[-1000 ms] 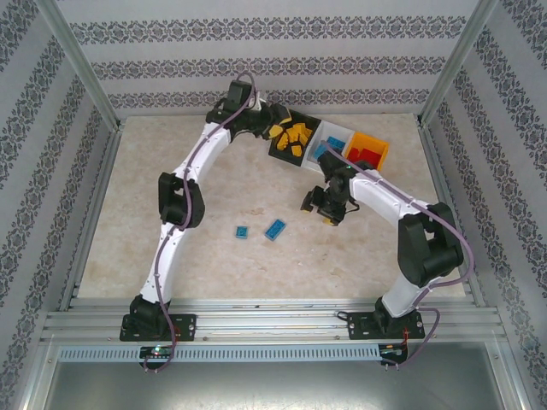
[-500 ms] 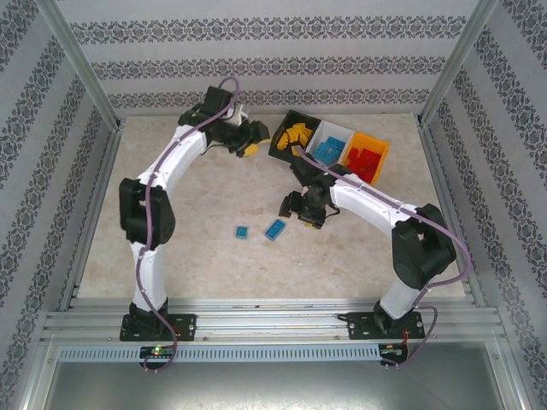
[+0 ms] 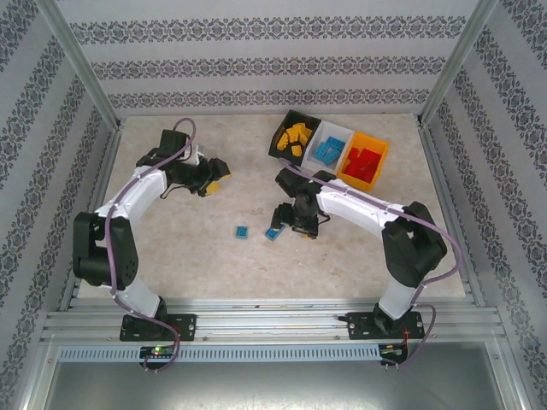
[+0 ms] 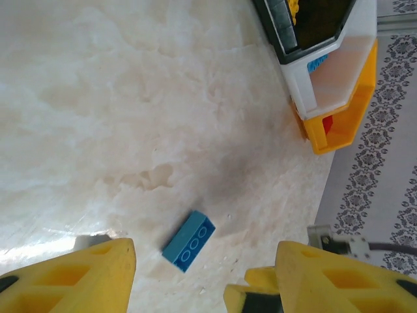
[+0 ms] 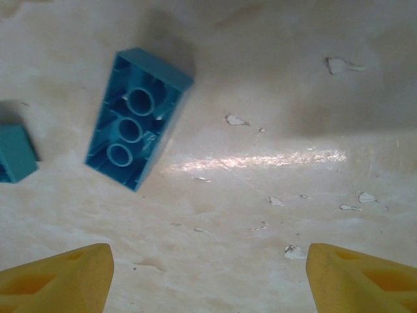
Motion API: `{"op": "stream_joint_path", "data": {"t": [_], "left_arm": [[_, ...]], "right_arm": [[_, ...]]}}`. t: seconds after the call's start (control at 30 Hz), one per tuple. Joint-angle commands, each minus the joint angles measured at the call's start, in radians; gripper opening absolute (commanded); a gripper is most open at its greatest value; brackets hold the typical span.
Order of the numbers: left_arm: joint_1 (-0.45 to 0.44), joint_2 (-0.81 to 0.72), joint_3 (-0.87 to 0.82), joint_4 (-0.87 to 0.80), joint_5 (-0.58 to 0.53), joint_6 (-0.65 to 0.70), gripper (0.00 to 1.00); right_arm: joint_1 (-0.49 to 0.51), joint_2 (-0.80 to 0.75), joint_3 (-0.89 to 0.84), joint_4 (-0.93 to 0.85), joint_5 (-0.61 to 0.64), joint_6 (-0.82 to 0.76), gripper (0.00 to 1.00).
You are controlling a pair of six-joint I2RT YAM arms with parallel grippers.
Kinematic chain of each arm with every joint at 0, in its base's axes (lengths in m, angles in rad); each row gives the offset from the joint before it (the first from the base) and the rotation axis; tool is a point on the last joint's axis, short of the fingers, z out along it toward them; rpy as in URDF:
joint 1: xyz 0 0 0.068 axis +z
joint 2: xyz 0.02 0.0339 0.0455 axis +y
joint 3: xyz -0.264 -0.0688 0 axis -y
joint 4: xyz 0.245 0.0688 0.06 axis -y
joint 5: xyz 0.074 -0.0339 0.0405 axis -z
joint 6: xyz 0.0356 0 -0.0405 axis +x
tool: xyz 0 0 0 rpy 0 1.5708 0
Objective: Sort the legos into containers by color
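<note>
Two blue legos lie loose mid-table: a long one [image 3: 273,232], hollow underside up [image 5: 137,117], and a small one [image 3: 242,231] [image 5: 14,153]. My right gripper [image 3: 286,224] [image 5: 212,287] hovers open just right of the long lego, which sits beyond its left finger [image 5: 58,280], outside the jaws. Further left, my left gripper [image 3: 218,178] [image 4: 205,287] is open and empty over bare table; the long blue lego [image 4: 189,240] lies ahead of it. The joined bins stand at the back: black [image 3: 280,135] with orange-yellow legos, white [image 3: 322,132] with blue, orange [image 3: 381,154] with red.
The bin row shows at the upper right of the left wrist view, black [image 4: 280,29], white [image 4: 339,65], orange [image 4: 352,120]. Metal frame rails [image 3: 256,316] edge the marble-patterned table, and patterned walls close it in.
My left arm has swung away from the black bin, left and toward the near side. My right gripper has travelled left and down to the long blue lego. Both legos stay put.
</note>
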Motion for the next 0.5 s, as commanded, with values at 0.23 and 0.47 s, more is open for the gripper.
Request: {"op": "stream_joint_path", "data": {"t": [0.23,0.47], "left_arm": [[0.083,-0.172,-0.165,0.023,-0.002,0.038,0.59],[0.112,-0.244,-0.249,0.024,0.002,0.030,0.63]], "right_arm": [[0.009,0.145,0.179,-0.135,0.055,0.059,0.79],[0.013,0.222,0.290,-0.181,0.076,0.146,0.77]]}}
